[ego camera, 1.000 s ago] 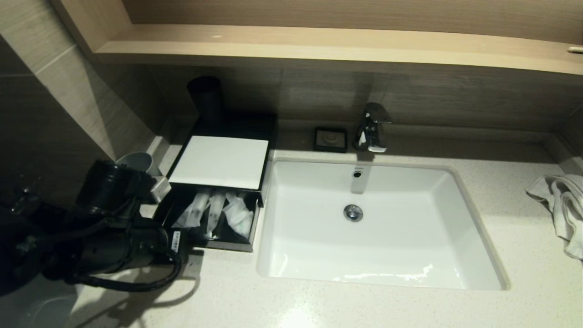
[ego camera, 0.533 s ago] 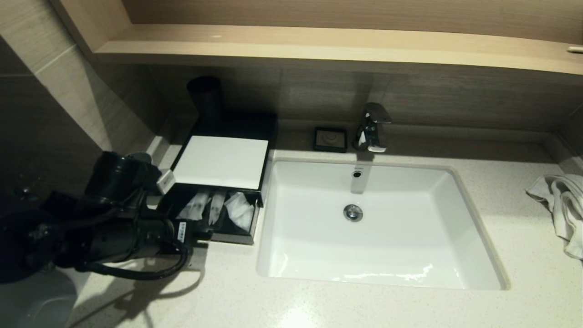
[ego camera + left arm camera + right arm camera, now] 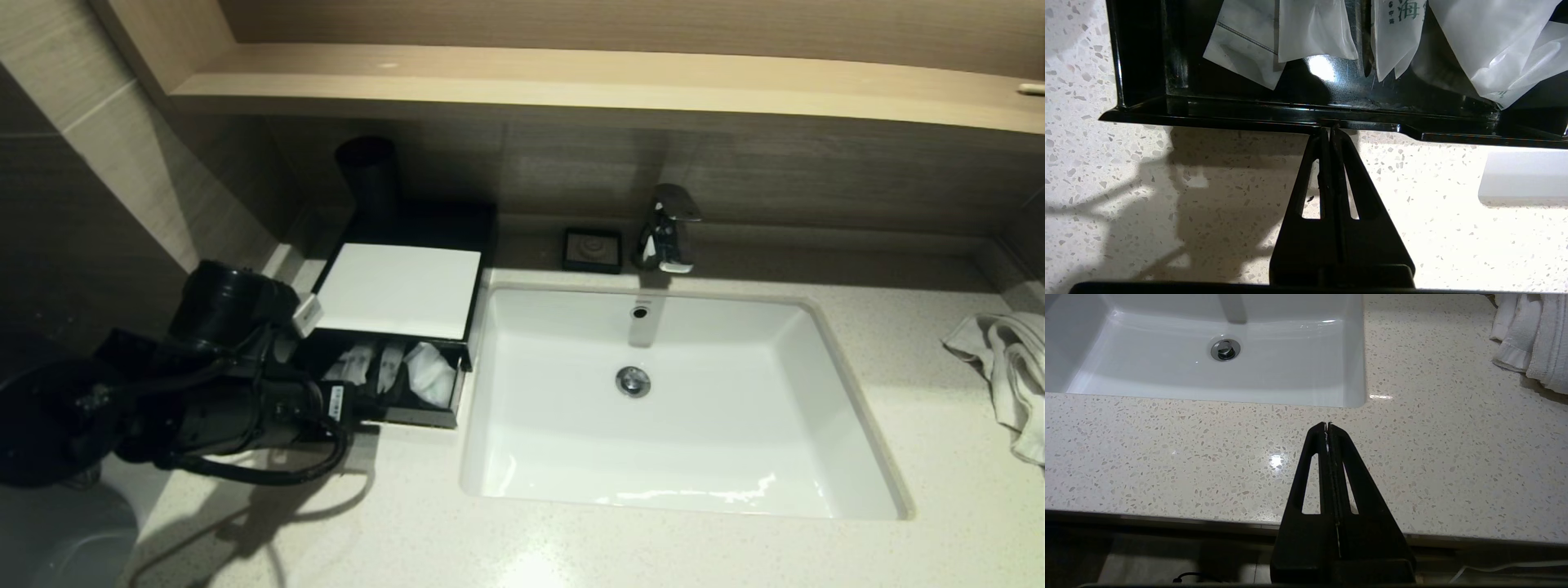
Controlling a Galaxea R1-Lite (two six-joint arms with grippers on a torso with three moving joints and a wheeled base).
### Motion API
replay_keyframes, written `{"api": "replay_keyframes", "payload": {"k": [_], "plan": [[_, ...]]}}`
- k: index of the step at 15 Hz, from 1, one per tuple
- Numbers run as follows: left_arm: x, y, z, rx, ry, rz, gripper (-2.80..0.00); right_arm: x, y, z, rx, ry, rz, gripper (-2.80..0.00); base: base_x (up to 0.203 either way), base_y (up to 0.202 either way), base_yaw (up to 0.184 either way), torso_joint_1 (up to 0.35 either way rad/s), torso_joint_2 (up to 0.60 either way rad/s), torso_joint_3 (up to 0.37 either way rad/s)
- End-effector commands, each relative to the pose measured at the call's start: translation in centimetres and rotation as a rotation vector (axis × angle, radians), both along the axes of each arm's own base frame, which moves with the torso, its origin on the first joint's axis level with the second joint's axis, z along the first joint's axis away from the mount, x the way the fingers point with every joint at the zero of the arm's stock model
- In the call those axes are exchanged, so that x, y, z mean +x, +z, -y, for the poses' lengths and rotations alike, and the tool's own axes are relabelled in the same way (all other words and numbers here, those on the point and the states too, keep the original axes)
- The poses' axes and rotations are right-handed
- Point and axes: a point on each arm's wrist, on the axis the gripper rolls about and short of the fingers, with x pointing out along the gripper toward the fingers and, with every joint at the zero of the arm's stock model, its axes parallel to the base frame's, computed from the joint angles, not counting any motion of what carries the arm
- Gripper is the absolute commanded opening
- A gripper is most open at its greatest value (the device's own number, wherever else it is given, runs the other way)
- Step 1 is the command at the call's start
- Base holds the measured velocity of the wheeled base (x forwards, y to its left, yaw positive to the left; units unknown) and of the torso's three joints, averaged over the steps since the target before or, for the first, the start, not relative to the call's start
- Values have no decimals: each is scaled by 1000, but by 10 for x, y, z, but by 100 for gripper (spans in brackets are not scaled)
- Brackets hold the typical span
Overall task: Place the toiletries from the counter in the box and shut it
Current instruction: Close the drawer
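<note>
Head view: packets (image 3: pixel 384 371) already lie in the box (image 3: pixel 397 287) left of the basin (image 3: pixel 678 400); its drawer remains partly out. Left gripper (image 3: pixel 1329 130), pinched shut and empty, presses the drawer front. Closing remains.

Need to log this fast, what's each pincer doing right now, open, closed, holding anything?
Left pincer: closed, holding nothing, tips against the drawer front of the box.
Right pincer: closed, holding nothing, above the counter edge.
</note>
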Motion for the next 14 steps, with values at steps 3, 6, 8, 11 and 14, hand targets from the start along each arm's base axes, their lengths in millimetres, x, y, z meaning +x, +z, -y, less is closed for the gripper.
{"api": "replay_keyframes", "payload": {"k": [3, 6, 8, 11, 14], "plan": [[-1, 4, 0, -7, 1, 13, -280, 0, 0, 0, 0, 1, 0, -280, 0, 0, 0, 0, 0, 0], [-19, 24, -4, -32, -7, 71, -280, 0, 0, 0, 0, -1, 0, -280, 0, 0, 0, 0, 0, 0], [-35, 38, -5, -46, -29, 102, -280, 0, 0, 0, 0, -2, 0, -280, 0, 0, 0, 0, 0, 0], [-44, 54, 1, -72, -71, 146, -280, 0, 0, 0, 0, -1, 0, -280, 0, 0, 0, 0, 0, 0], [-34, 52, 21, -106, -96, 118, -280, 0, 0, 0, 0, -1, 0, -280, 0, 0, 0, 0, 0, 0]]}}
